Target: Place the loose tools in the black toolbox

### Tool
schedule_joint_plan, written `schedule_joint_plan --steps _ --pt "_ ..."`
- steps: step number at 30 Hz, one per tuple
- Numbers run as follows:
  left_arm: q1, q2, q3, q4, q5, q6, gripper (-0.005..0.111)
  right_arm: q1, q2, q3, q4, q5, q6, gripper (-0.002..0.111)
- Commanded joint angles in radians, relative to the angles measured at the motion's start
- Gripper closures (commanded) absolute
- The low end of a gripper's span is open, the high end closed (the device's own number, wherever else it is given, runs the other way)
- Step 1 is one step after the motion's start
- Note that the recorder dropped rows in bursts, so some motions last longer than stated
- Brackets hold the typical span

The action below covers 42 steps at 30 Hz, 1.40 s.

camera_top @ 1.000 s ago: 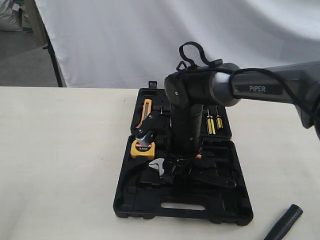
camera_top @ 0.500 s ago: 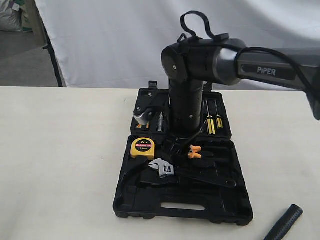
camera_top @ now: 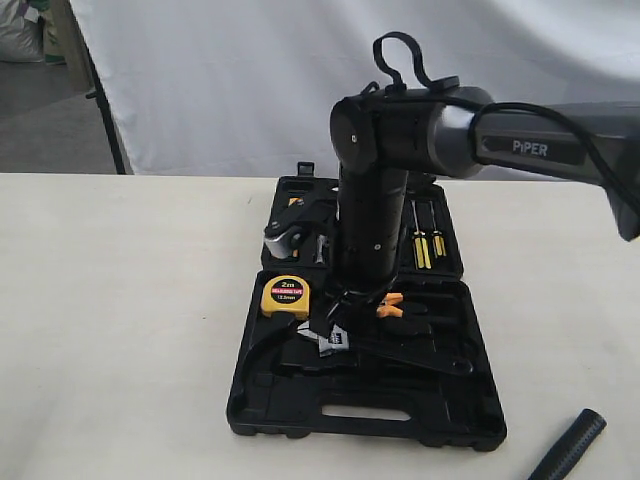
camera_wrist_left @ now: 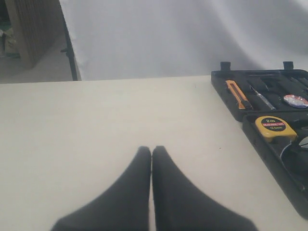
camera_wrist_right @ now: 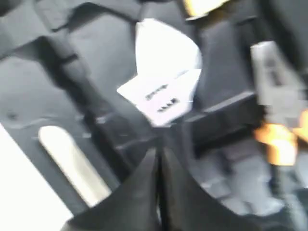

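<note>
Wrench [camera_top: 338,342], silver-headed, lies in the slot-handle half of the open black toolbox [camera_top: 450,420], near a yellow tape measure [camera_top: 285,297] and orange-handled pliers [camera_top: 390,305]. The right gripper [camera_wrist_right: 159,154] hangs close over the wrench's head, its jaws pressed together with nothing between them. The left gripper [camera_wrist_left: 151,154] hovers over the pale surface [camera_top: 130,300] well apart from the toolbox, jaws closed too.

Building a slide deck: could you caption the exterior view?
Right arm's shut fingers down at the silver adjustable wrench lying in the open black plastic toolbox.
</note>
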Motion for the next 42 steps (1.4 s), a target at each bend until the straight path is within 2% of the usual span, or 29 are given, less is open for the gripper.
schedule_joint_plan --steps 1,6,12,28,42 --pt "-0.004 -0.003 0.003 -0.004 0.001 -0.008 0.106 -0.008 -0.001 0.063 0.038 0.007 -0.016 0.109" --pt "-0.004 -0.003 0.003 -0.004 0.001 -0.008 0.106 -0.008 -0.001 0.132 0.004 0.007 -0.016 0.109" --pt "-0.004 -0.003 0.003 -0.004 0.001 -0.008 0.106 -0.009 -0.001 0.129 -0.065 0.007 0.005 0.109" --pt "-0.004 -0.003 0.003 -0.004 0.001 -0.008 0.106 -0.096 0.004 0.129 -0.067 -0.023 0.012 0.109" --pt "-0.004 -0.003 0.003 -0.004 0.001 -0.008 0.106 -0.104 -0.075 0.128 -0.12 0.007 0.02 0.109"
